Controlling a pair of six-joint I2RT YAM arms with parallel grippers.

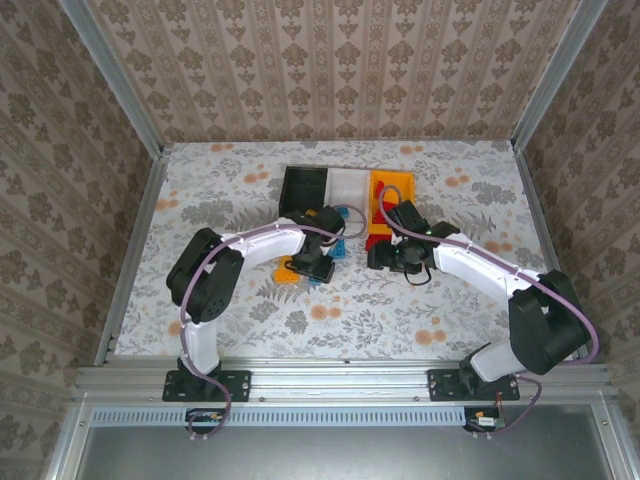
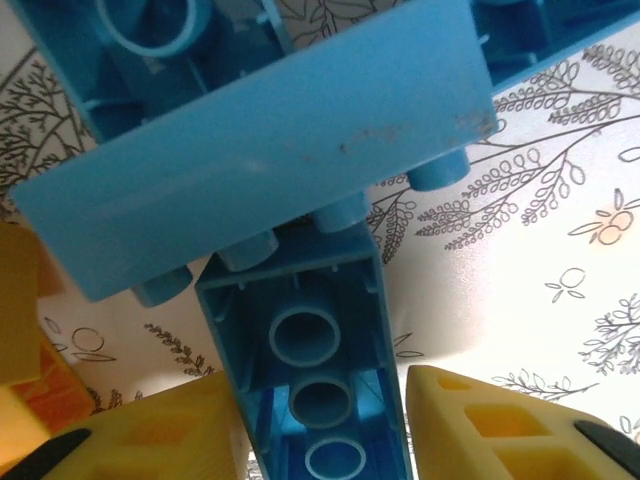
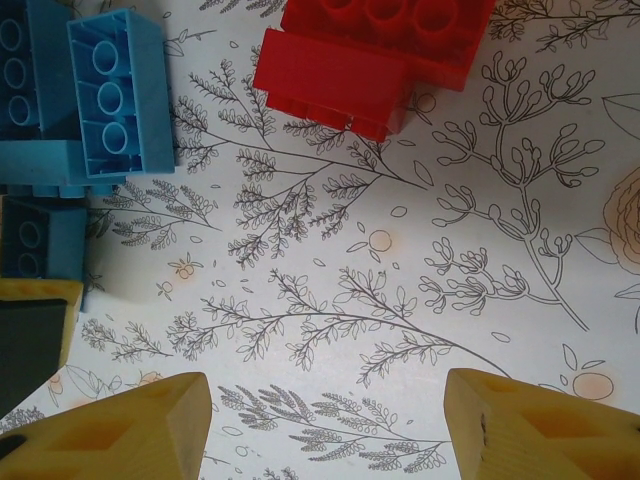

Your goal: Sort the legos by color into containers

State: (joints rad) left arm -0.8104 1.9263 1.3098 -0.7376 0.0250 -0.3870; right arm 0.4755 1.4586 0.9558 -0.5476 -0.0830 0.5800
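My left gripper [image 2: 320, 410] has its yellow fingers closing on the two long sides of a light-blue lego [image 2: 318, 350], whose hollow underside faces the camera. A larger blue lego [image 2: 260, 150] lies across its far end. In the top view this gripper [image 1: 322, 262] is low over the table in front of the black container [image 1: 303, 190]. My right gripper [image 3: 325, 400] is open over bare table, nothing between its fingers. A red lego [image 3: 370, 50] lies ahead of it and blue legos [image 3: 115, 90] to its left. The white container [image 1: 350, 187] and orange-yellow container [image 1: 392, 192] stand beside the black one.
An orange lego [image 1: 288, 272] lies left of the left gripper, and orange pieces [image 2: 25, 340] show at the left edge of the left wrist view. A red lego [image 1: 378, 240] sits by the right gripper [image 1: 385, 256]. Patterned walls enclose the table.
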